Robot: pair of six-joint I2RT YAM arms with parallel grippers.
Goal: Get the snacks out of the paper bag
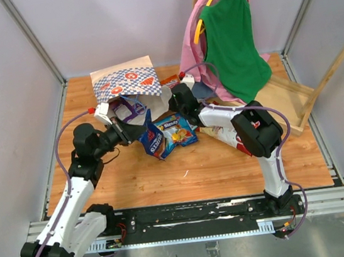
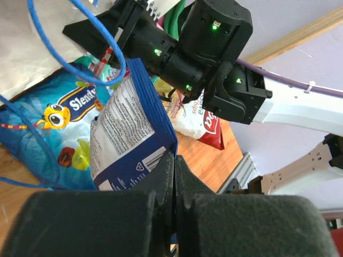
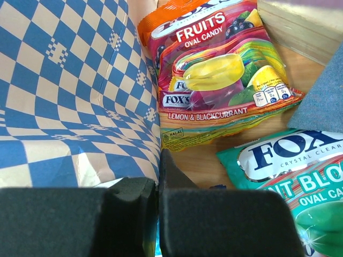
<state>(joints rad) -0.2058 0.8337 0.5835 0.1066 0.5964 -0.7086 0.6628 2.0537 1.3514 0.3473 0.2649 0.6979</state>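
The left gripper (image 2: 174,160) is seen clamped on a corner of a dark blue snack packet (image 2: 131,134), held beside a light blue Slendy packet (image 2: 48,118) before the paper bag (image 3: 64,80), at whose checked edge the right gripper (image 3: 159,160) is closed, a Fox's Fruits packet (image 3: 214,75) being laid just beyond on the wooden table (image 3: 198,163).

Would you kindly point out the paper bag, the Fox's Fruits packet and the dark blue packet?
paper bag (image 1: 125,80): top view, on its checked side panel.
Fox's Fruits packet (image 3: 214,72): right wrist view, on the yellow fruit picture at its middle.
dark blue packet (image 2: 126,134): left wrist view, on its white printed back.
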